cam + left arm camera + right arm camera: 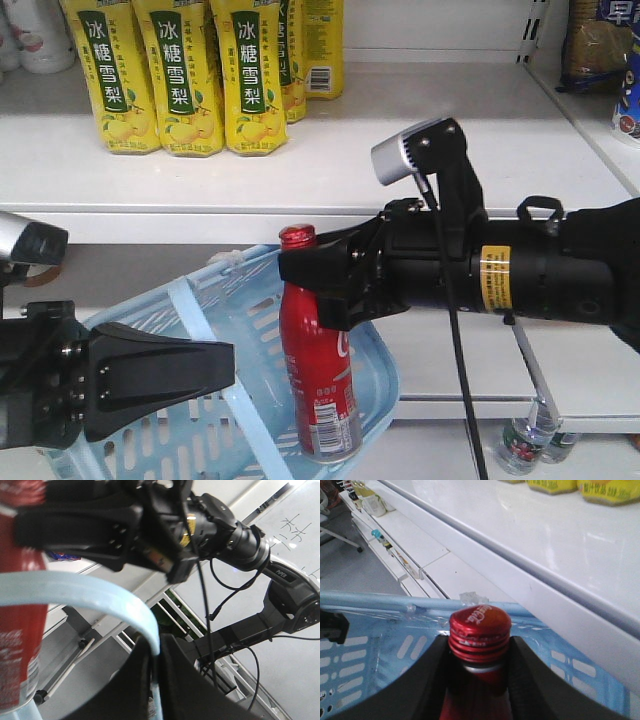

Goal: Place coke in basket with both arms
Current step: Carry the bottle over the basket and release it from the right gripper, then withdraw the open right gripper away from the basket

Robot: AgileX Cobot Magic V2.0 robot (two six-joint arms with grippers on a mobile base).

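Upright, glossy red coke (320,380), matte wedge fingers (322,272), slotted basket (372,350)

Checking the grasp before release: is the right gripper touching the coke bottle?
Touching. The right wrist view shows the right gripper with fingers pressed against both sides of the coke bottle, just under its red cap.

Glossy red coke (318,370), ribbed cap with a metallic sheen. Around the coke, smooth pale blue plastic basket (385,365) — faintly shiny. At the coke's neck, matt black right gripper (308,270) beside a satin silver-grey part (405,150). Above the coke, smooth white shelf (330,150) with soft sheen — glossy yellow drink packs (185,75).
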